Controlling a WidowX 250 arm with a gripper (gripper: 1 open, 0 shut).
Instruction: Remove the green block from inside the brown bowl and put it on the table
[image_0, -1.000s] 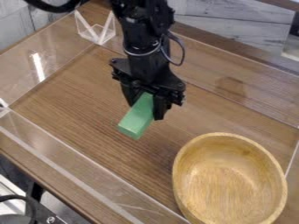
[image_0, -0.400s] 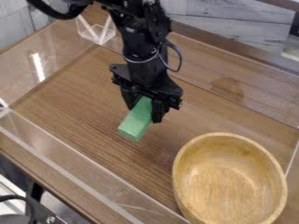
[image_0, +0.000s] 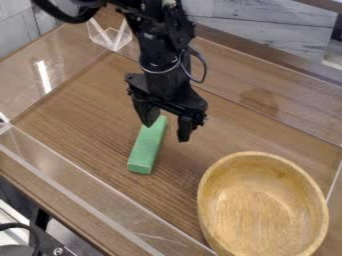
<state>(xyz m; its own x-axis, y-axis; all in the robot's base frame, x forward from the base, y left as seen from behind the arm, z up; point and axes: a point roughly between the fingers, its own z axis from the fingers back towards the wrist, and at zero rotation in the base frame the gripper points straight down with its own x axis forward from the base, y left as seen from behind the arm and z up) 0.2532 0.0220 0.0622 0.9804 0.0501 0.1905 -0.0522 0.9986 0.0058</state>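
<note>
- The green block (image_0: 144, 150) lay flat on the wooden table (image_0: 80, 115), outside the tan wooden bowl (image_0: 263, 208) and well apart from its rim.
- The black gripper (image_0: 170, 122) was open, its fingers spread at the block's far end; whether one fingertip touched the block could not be told.
- The placing looked done, with only the retreat left.
- A sideways move begun too low could have nudged or spun the block, since one finger stood so close to it.
- Closing again before lifting might have pinched the end and dragged it along.
</note>
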